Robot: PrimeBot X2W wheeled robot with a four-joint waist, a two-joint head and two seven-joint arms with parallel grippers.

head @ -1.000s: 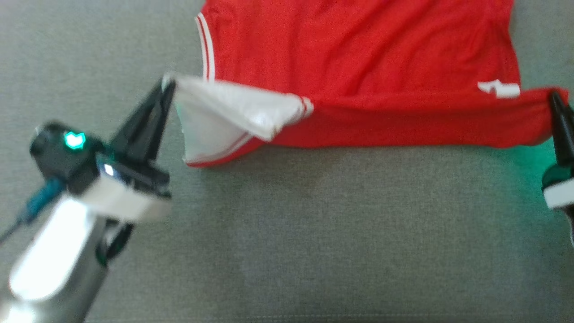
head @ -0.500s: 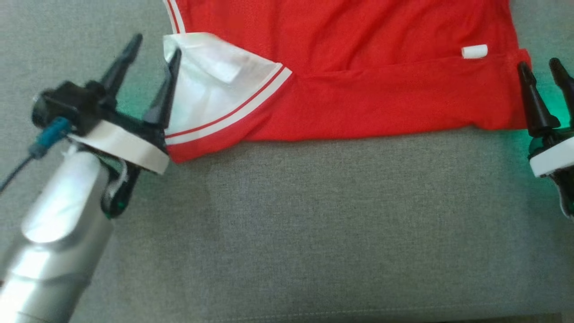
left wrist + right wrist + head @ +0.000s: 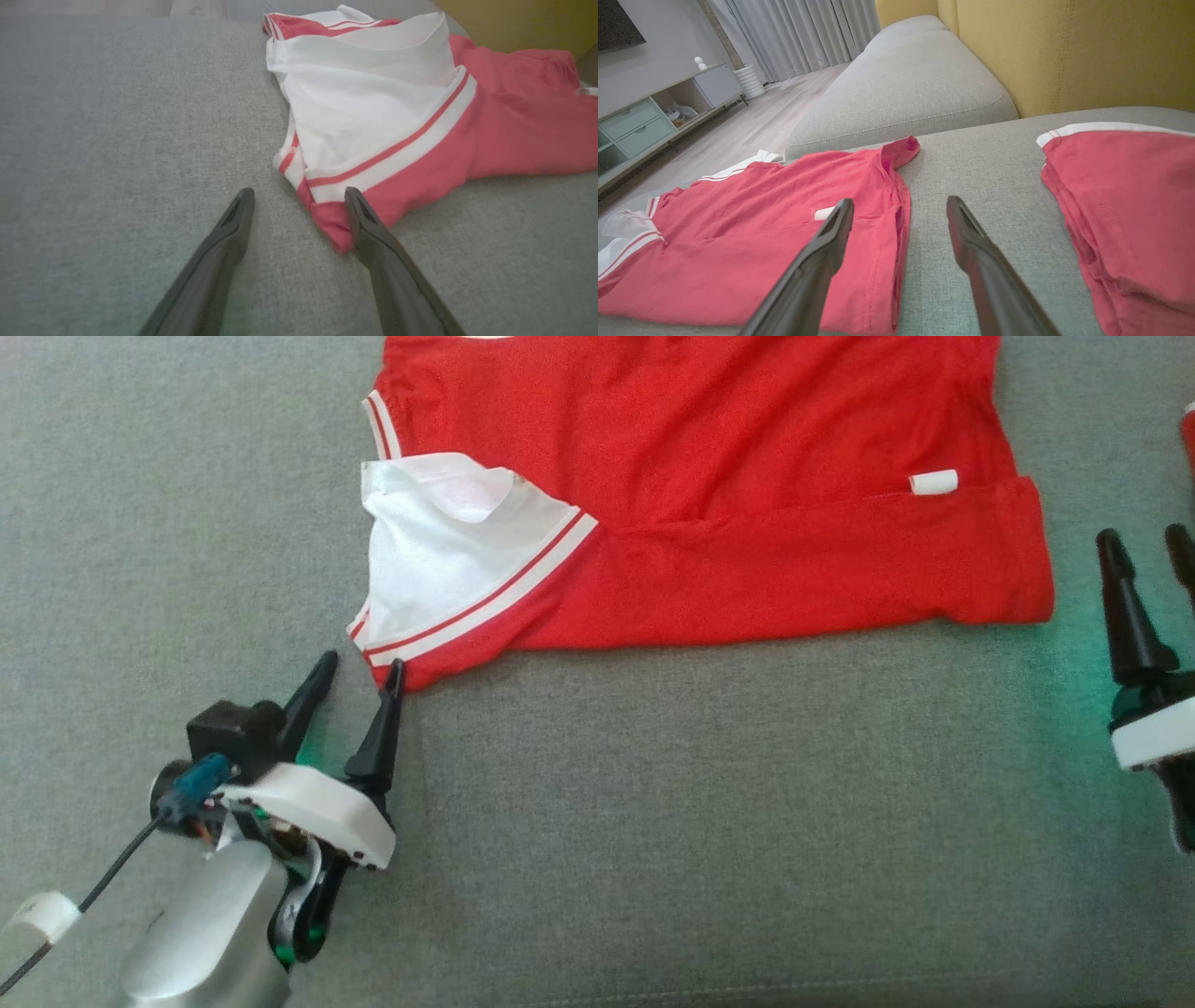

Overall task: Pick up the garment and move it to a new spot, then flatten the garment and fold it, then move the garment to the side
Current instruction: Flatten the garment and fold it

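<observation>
A red garment (image 3: 709,495) with white trim lies on the grey sofa cushion (image 3: 700,821), its near edge folded up over itself and a white panel (image 3: 439,551) turned over at its left end. My left gripper (image 3: 362,670) stands open just below the garment's lower left corner (image 3: 331,224), holding nothing. My right gripper (image 3: 1144,541) is open to the right of the garment's right edge (image 3: 896,224), apart from the cloth.
A second red garment (image 3: 1120,205) with a white band lies folded to the right. A yellow backrest (image 3: 1064,51) rises behind the cushions. Another grey cushion (image 3: 906,88), wooden floor and a cabinet (image 3: 654,116) lie beyond.
Both grippers let go of the garment's near edge a second ago and have drawn back toward me, open. The garment now lies flat with the edge folded over. The head camera shifted.
</observation>
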